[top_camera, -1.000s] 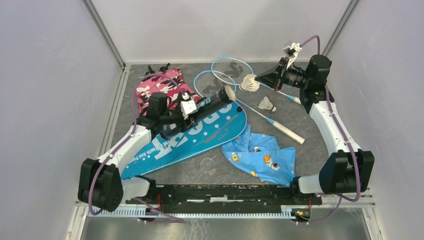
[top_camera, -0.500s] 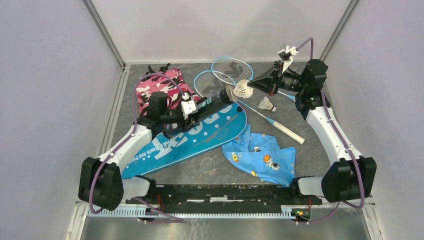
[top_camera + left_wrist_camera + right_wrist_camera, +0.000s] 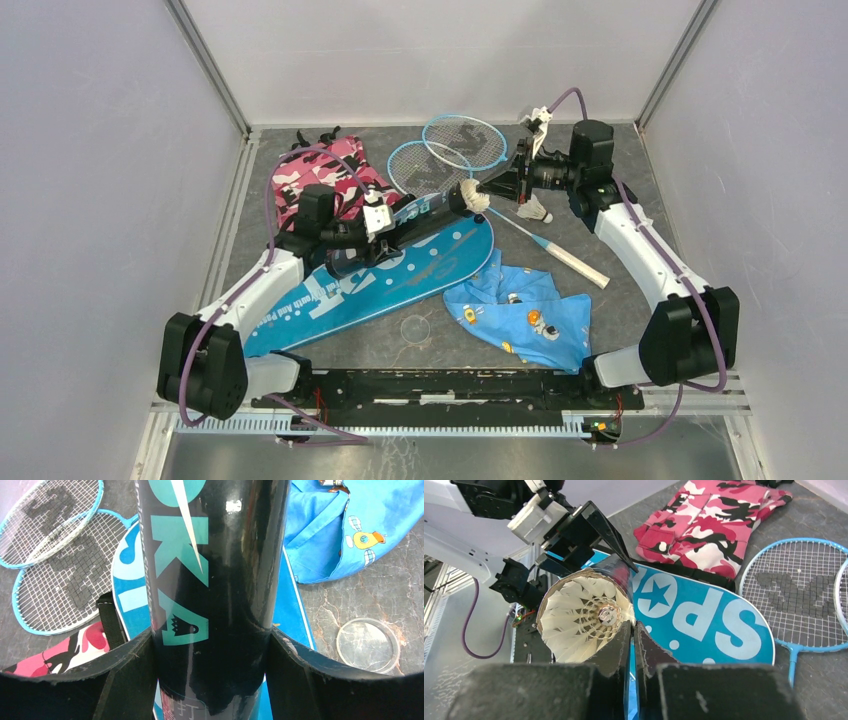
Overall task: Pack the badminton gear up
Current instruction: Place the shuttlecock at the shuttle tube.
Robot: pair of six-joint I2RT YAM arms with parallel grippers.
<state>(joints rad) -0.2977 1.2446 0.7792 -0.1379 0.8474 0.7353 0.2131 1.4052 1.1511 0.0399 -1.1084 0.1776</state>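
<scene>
Left jaws clasp the stiff, likely slick tube [image 3: 215,555] above the cover [image 3: 400,275], while right jaws pinch the light, crush-prone shuttlecock [image 3: 584,617] by its feather rim at the tube's mouth.

grey table [image 3: 370,345]: racquets [image 3: 440,160], cover [image 3: 400,275], cloth [image 3: 520,315]

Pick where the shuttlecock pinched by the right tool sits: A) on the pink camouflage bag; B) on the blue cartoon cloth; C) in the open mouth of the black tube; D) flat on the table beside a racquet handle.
C: in the right wrist view the shuttlecock fills the mouth of the black tube, which the left tool grips, while the right tool pinches the skirt's rim.
</scene>
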